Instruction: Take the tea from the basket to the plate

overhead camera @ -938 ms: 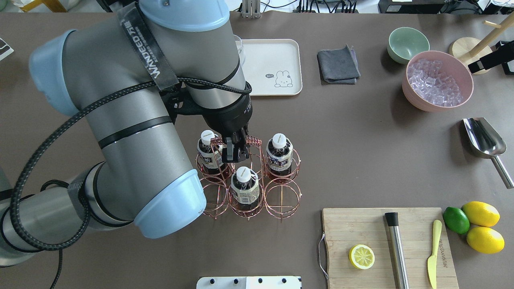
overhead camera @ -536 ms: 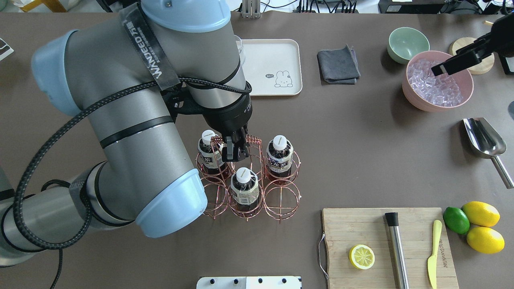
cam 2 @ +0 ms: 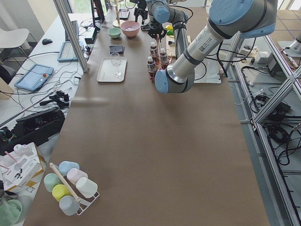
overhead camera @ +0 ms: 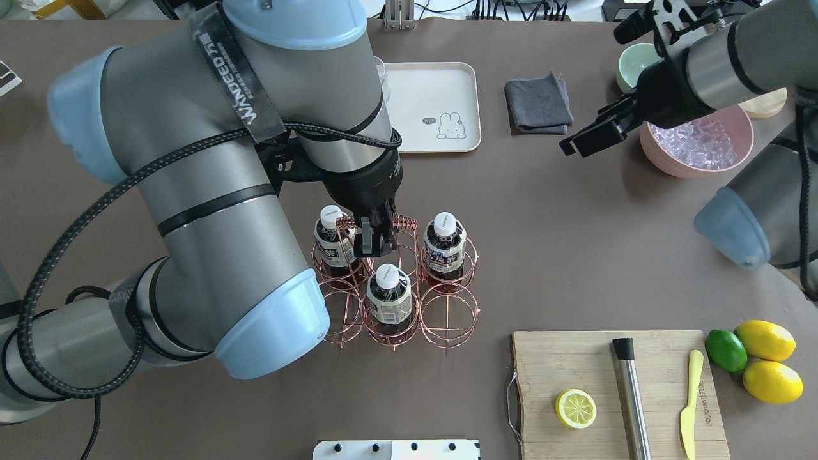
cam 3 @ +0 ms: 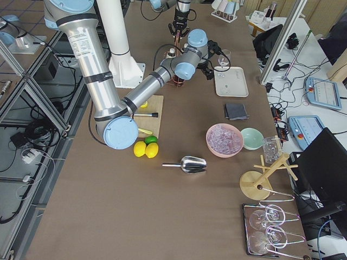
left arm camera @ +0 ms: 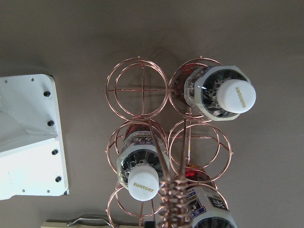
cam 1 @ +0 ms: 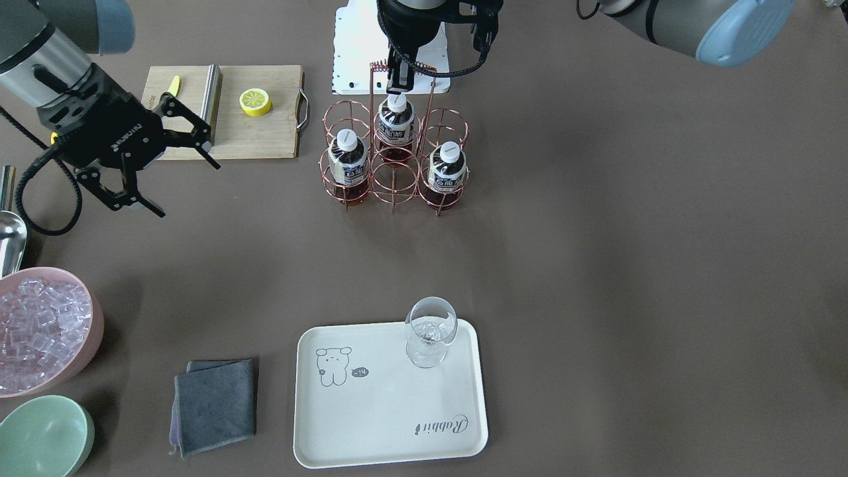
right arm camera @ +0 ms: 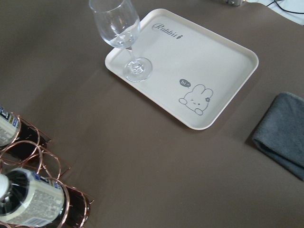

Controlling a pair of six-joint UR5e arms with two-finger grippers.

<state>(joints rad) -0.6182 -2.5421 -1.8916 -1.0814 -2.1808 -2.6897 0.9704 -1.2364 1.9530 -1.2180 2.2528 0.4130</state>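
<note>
Three tea bottles stand in the rose-gold wire basket (overhead camera: 449, 313): one at the back left (overhead camera: 329, 236), one at the front middle (overhead camera: 391, 297), one at the back right (overhead camera: 445, 246). My left gripper (overhead camera: 374, 239) is shut on the basket's coiled handle (cam 1: 377, 66), between the bottles. My right gripper (cam 1: 187, 189) is open and empty, in the air right of the basket and near the grey cloth (overhead camera: 538, 102). The cream plate (overhead camera: 428, 96) lies beyond the basket and bears a wine glass (cam 1: 430, 331). The right wrist view shows the plate (right arm camera: 209, 61) and the glass (right arm camera: 121, 33).
A pink bowl of ice (cam 1: 40, 324) and a green bowl (cam 1: 40, 437) sit at the far right. A wooden cutting board (overhead camera: 575, 364) with a lemon half (overhead camera: 576, 408), a steel bar and a knife lies front right. Lemons and a lime (overhead camera: 725, 350) lie beside it.
My right arm has swung in from the far right, over the ice bowl, toward the table's middle. My left gripper and the basket have not moved.
</note>
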